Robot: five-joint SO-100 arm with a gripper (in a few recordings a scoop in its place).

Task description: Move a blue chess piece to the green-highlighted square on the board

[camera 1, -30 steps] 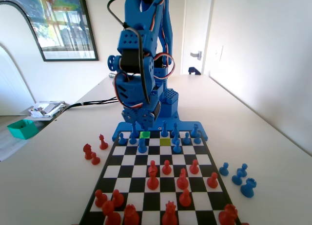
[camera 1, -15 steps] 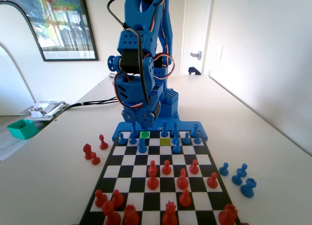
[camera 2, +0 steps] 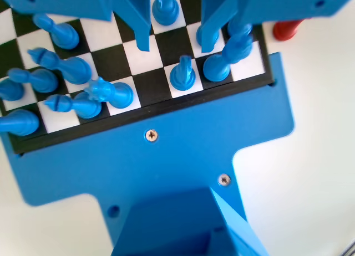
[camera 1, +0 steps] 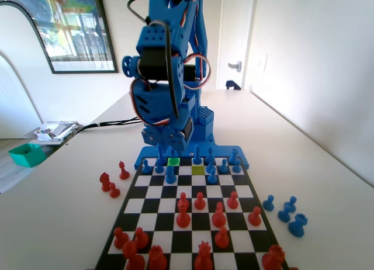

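The board point(camera 1: 153, 191) carries blue pieces on its far rows and red pieces on the near ones. Its green-highlighted square point(camera 1: 173, 161) lies in the far row, left of centre, and has a blue piece on it. One blue piece point(camera 1: 170, 175) stands just in front of that square. My gripper point(camera 1: 166, 145) hangs above the board's far left corner, slightly left of the green square. In the wrist view my gripper point(camera 2: 175, 43) is open, with nothing between its jaws. Below it stand a blue pawn point(camera 2: 165, 9) and another blue piece point(camera 2: 183, 76).
An olive square point(camera 1: 198, 169) lies right of the green one. Several captured blue pieces point(camera 1: 286, 211) sit on the table right of the board, and red ones point(camera 1: 111, 182) on its left. A green tray point(camera 1: 26, 155) and clutter stand far left. A red piece point(camera 2: 285, 27) lies off the board.
The arm's upper part has swung up and slightly left, and the gripper has lifted a little above the far rows. No piece has moved.
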